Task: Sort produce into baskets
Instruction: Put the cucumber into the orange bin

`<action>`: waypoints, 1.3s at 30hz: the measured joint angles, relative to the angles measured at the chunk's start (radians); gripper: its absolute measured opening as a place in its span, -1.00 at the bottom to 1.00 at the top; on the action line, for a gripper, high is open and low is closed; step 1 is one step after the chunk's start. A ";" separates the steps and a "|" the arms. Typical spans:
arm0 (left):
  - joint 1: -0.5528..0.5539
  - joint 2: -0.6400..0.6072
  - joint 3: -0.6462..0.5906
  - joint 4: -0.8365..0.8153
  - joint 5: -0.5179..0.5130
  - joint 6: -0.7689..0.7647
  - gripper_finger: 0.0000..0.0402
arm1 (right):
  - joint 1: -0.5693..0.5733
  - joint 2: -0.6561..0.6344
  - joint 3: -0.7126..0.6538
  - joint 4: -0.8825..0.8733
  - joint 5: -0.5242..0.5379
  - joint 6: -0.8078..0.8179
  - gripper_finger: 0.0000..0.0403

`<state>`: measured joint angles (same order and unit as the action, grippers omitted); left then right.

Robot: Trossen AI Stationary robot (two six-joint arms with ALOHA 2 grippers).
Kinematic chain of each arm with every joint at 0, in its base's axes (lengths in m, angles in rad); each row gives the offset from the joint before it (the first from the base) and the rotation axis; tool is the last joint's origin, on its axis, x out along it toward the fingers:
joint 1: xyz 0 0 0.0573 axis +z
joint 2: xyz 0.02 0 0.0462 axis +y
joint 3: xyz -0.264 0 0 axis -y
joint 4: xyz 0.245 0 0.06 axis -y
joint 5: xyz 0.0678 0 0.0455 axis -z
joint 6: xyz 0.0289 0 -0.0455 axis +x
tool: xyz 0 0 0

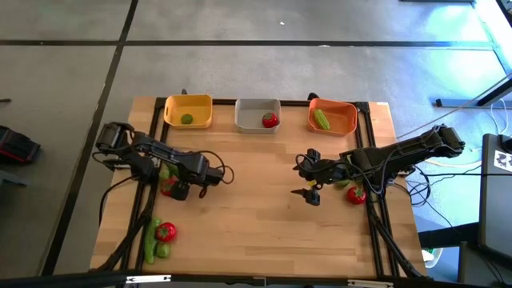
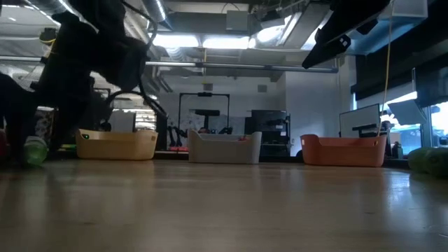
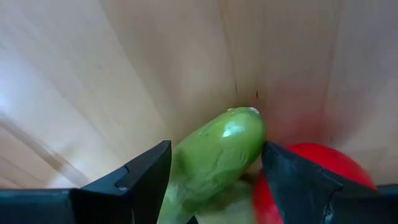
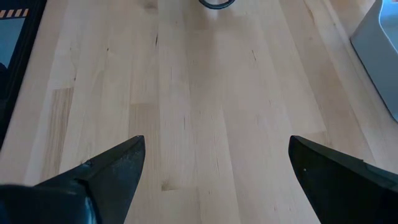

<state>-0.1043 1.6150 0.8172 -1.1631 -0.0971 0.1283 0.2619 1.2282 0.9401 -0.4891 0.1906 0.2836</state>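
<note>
My left gripper (image 1: 173,184) is low at the table's left side, part open around a green cucumber (image 3: 214,162); a red tomato (image 3: 323,180) lies right beside it. My right gripper (image 1: 310,176) is open and empty above bare wood right of centre; its fingers also show in the right wrist view (image 4: 214,180). Along the far edge stand the yellow basket (image 1: 198,104) holding a lime (image 1: 186,119), the grey basket (image 1: 252,112) holding a tomato (image 1: 270,120), and the orange basket (image 1: 342,116) holding a cucumber (image 1: 322,118). My left gripper has the cucumber between its two fingers, across its length, a little behind its rounded end (image 3: 239,127), which sticks out past the fingertips. The fingers come from above, slanting down. Whether the cucumber is off the table, I cannot tell.
A cucumber (image 1: 150,240), a tomato (image 1: 166,232) and a lime (image 1: 162,250) lie at the near left. A tomato (image 1: 356,194) and a green piece (image 1: 342,184) lie under the right arm. The middle of the table is bare wood.
</note>
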 joint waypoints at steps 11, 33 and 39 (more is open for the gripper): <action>0.000 -0.001 -0.012 0.041 -0.013 0.035 -0.34 | 0.000 0.000 0.000 0.000 0.000 0.000 0.91; 0.000 -0.002 0.396 0.170 -0.009 -0.019 -0.56 | 0.000 0.000 0.000 0.047 -0.018 0.000 0.91; 0.000 -0.022 0.456 0.379 -0.009 -0.067 -0.55 | 0.000 0.000 -0.017 0.116 -0.018 0.008 0.91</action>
<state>-0.1043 1.5925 1.2732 -0.7844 -0.1062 0.0608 0.2623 1.2281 0.9230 -0.3733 0.1722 0.2917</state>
